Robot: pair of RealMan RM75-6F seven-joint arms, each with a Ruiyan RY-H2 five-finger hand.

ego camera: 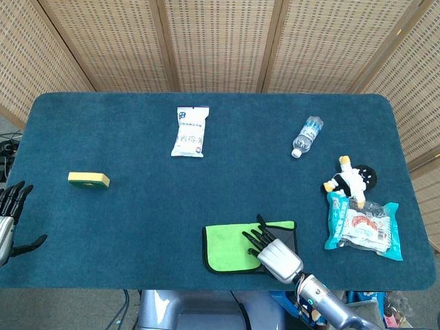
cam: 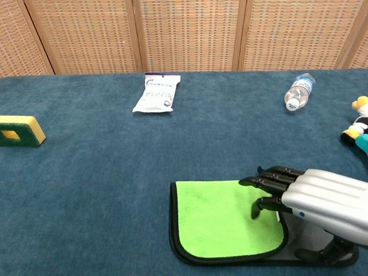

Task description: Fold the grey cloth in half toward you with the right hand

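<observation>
So the right hand (cam: 322, 201) is hovering low at the near edge of the table (ego camera: 137, 227), fingers stretched out flat over the grey cloth (cam: 230, 221), and it isn't gripping anything that shows; whether the fingertips are actually touching the fabric is hard to tell. That cloth is lying folded with its bright green side facing up and a strip of grey peeking out at the right under the hand. Off at the near left corner, the left hand (ego camera: 8, 220) is sitting by the table edge with its fingers spread and nothing in them. Moving back, a yellow sponge (ego camera: 89, 180) is lying on the left, while a snack bag (ego camera: 362, 230) and a plush toy (ego camera: 352, 177) are sitting together on the right. Further away, a white wipes pack (ego camera: 190, 131) and a water bottle (ego camera: 306, 135) are lying near the back.
</observation>
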